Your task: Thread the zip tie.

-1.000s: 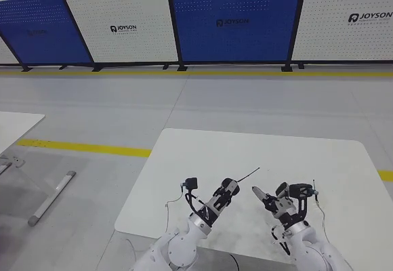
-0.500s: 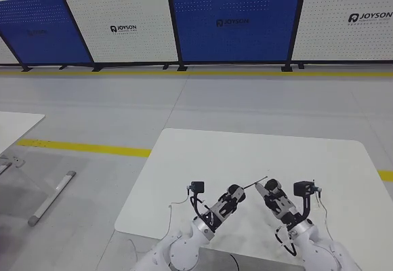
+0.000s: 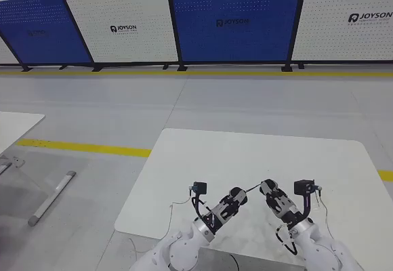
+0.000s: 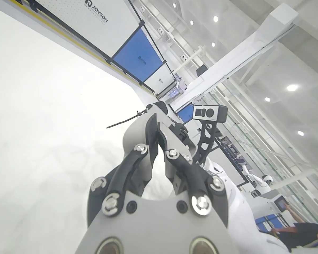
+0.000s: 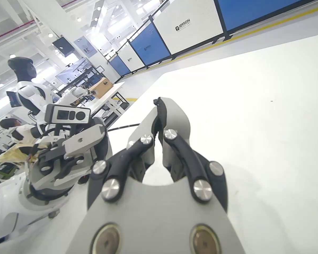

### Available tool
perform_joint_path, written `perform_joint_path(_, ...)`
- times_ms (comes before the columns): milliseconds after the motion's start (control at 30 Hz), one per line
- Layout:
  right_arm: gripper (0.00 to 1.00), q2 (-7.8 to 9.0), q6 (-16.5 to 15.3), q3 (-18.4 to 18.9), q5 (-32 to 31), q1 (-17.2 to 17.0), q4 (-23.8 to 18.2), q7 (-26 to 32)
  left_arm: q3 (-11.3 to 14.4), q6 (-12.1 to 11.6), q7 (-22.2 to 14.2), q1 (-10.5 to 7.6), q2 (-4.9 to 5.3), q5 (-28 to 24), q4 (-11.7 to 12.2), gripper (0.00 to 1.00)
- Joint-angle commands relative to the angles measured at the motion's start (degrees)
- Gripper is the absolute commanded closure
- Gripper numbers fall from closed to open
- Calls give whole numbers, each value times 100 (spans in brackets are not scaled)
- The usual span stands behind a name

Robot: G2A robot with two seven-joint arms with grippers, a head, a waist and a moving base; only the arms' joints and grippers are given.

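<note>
Each wall panel has a small logo with one short word beside it. In the top view the word is dark on the white panel and the far white panel. It is faint on the blue panel between them. The wrist views show the same mark on a dotted panel and a pale panel.

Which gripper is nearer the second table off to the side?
Left. Both hang over the work table; the left gripper is on the side toward the side table, the right gripper just past it, farther off.
</note>
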Motion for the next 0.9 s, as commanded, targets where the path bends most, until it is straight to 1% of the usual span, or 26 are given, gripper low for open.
perform_joint_path(0, 100, 4, 0, -5, -14, 7, 6, 2, 12, 0, 11, -9, 13, -4, 6, 100)
perform_joint_path(100, 100, 9, 0, -13, -36, 16, 9, -1, 17, 0, 35, -26, 31, -30, 16, 100)
perform_joint_path(167, 100, 13, 0, -19, -54, 18, 7, -21, 5, 0, 123, -24, 33, -137, 25, 100)
perform_joint_path(200, 100, 14, 0, -25, -59, 15, 3, -40, 10, 0, 133, -30, 33, -157, 28, 73)
perform_joint_path(233, 100, 14, 0, -29, -64, 11, -2, -64, 15, 0, 137, -38, 34, -165, 34, 12)
perform_joint_path(267, 100, 13, 0, -39, -61, 1, -15, -118, 12, 0, 181, -38, 33, -194, 46, 0)
perform_joint_path(367, 100, 9, 0, -65, -46, -31, -41, -237, 6, 0, 526, -53, 10, -201, 80, 0)
perform_joint_path(400, 100, 5, 2, -81, -32, -47, -49, -284, 31, 23, 726, -62, -10, -147, 140, 0)
perform_joint_path(433, 100, 2, 13, -96, -38, -58, -55, -318, 60, 85, 841, -79, -27, -117, 177, 0)
perform_joint_path(567, 100, -10, 68, -175, -99, -73, -60, -399, 60, 85, 841, -79, -27, -117, 177, 0)
perform_joint_path(700, 100, -10, 68, -175, -99, -73, -60, -399, 60, 85, 841, -79, -27, -117, 177, 0)
perform_joint_path(767, 100, -12, 91, -173, -86, -78, -59, -412, 60, 154, 771, -105, -27, -50, 205, 0)
perform_joint_path(867, 100, -31, 167, -153, 122, -137, -96, -678, 71, 182, 816, -133, -35, 100, 257, 0)
